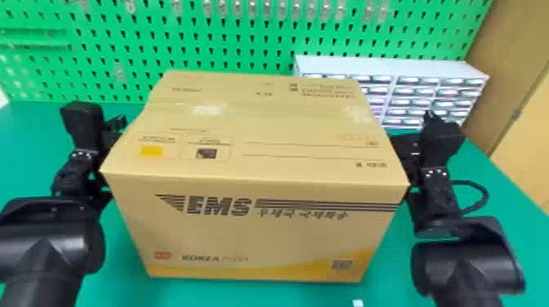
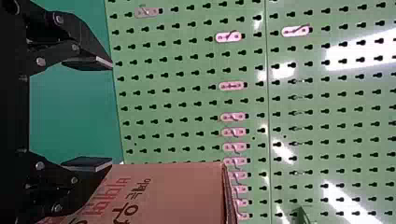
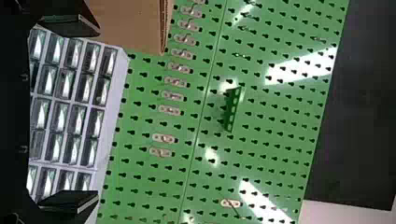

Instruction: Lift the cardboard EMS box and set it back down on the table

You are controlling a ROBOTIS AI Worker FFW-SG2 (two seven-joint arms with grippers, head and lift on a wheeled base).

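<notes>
While the two black arms flank it, one on either side, the cardboard EMS box (image 1: 253, 228) sits squarely between them, upright, its lettered long face toward the robot and its taped lid facing up. It is over the middle of the green worktop (image 1: 24, 163), well in from the right edge; from here I can't tell whether its underside touches the surface.

The left gripper (image 1: 110, 130) is at the box's left side, its two flat fingers spread wide, with nothing pinched between them. In its wrist view one finger (image 2: 88, 164) lies right up by the cardboard, while the other stands well apart from it. The right gripper (image 1: 408, 147) is at the opposite side, its fingers spread just as plainly and one of them close by the box; nothing is pinched there either. A black cable (image 1: 476, 183) loops out from the right arm.

Behind the box, at the right of the worktop's back edge, there's a pale drawer cabinet (image 1: 392, 67) with rows of little clear-fronted drawers, partly hidden by the box. A green pegboard (image 1: 245, 49) rises along that back edge, carrying a row of small hook plates (image 2: 232, 86). Beyond the worktop's right edge is a wood-coloured panel (image 1: 506, 81).
</notes>
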